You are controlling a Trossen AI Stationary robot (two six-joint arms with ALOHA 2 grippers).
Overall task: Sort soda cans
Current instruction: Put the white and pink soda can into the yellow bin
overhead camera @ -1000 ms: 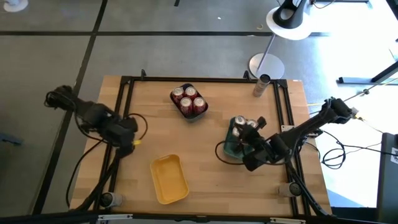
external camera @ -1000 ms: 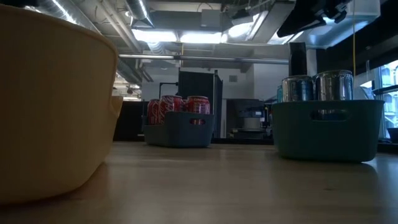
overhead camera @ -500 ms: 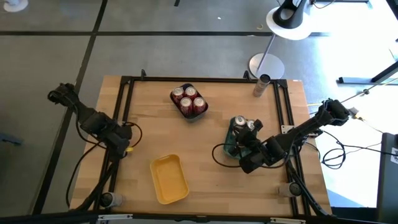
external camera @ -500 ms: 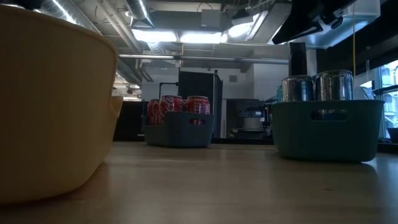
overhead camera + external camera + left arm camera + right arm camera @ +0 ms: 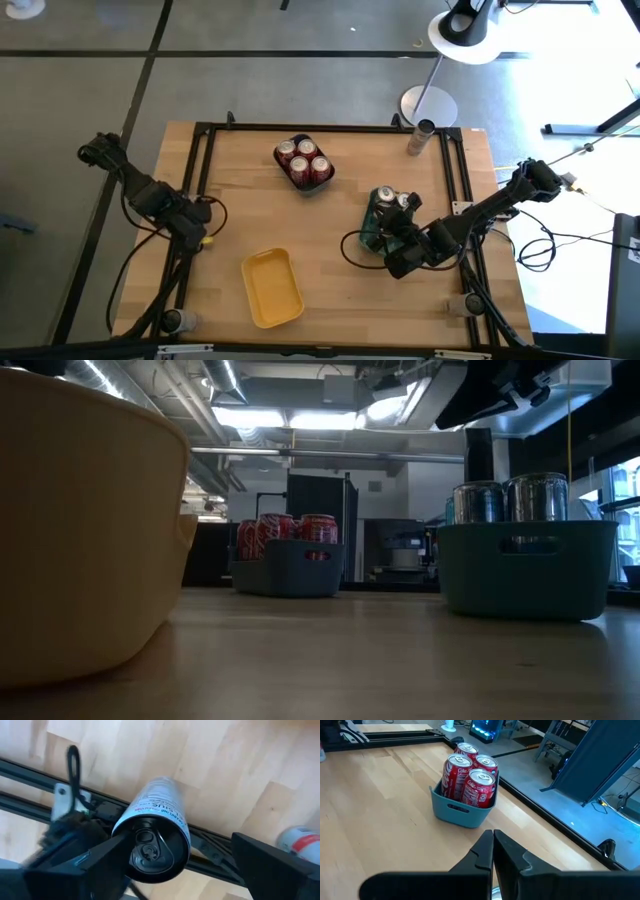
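Left gripper (image 5: 165,865): jaws wide, straddling silver can (image 5: 155,832), long axis pointing away between fingers; yellow tray (image 5: 272,288) nearby. Right gripper (image 5: 493,851): closed, empty

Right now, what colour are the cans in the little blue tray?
Red with white lettering and silver tops; the soda cans in the blue tray show best in the right wrist view.

The silver can (image 5: 159,830) seen in the left wrist view carries small dark print along its side, too blurred to read. The red cans (image 5: 470,779) in the right wrist view bear white script lettering that reads Coke
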